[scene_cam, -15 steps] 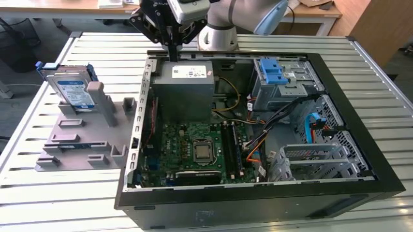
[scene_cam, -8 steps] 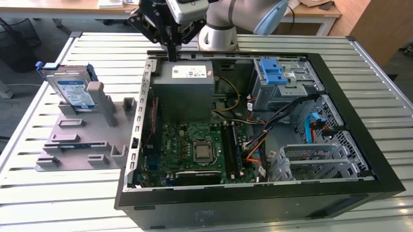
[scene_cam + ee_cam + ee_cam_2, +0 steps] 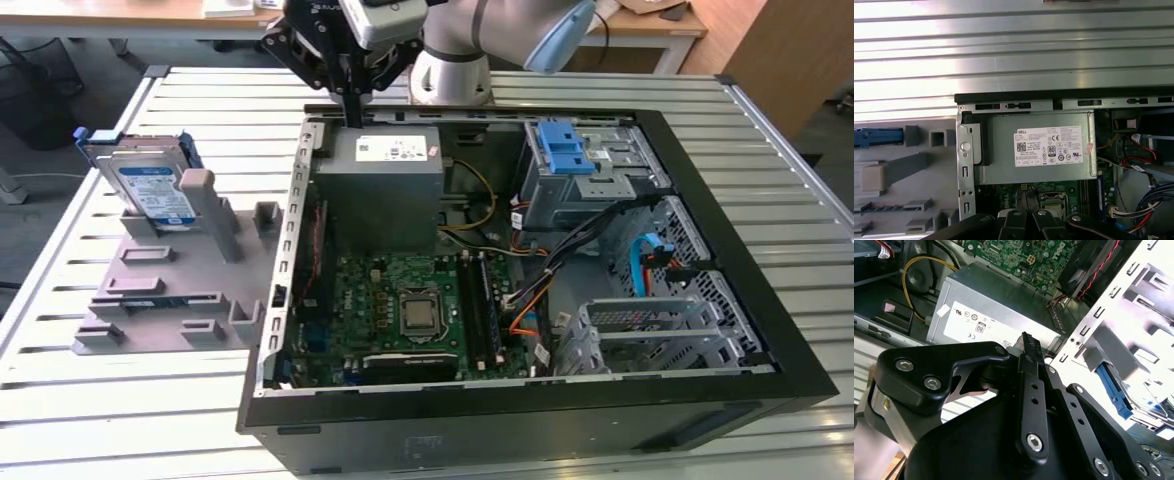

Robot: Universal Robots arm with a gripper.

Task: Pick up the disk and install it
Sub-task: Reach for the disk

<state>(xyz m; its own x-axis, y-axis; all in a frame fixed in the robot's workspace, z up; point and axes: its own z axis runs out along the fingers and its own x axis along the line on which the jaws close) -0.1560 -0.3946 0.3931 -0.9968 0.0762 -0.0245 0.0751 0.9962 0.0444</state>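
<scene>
Well off to the exterior view's left of the gripper (image 3: pixel 354 112), the disk (image 3: pixel 150 190) stands on edge in a grey holder (image 3: pixel 160 300) on the slatted table (image 3: pixel 781 140), apart from the fingers. The gripper hangs pointing down over the back rim of the open computer case (image 3: pixel 747 250), fingers pressed together with nothing between them, their tips just above the grey power supply (image 3: pixel 387 190), whose white sticker lies close by in both wrist views. Further to the exterior view's right of the gripper, inside the case, a blue latch (image 3: pixel 566 150) sits on the drive cage.
</scene>
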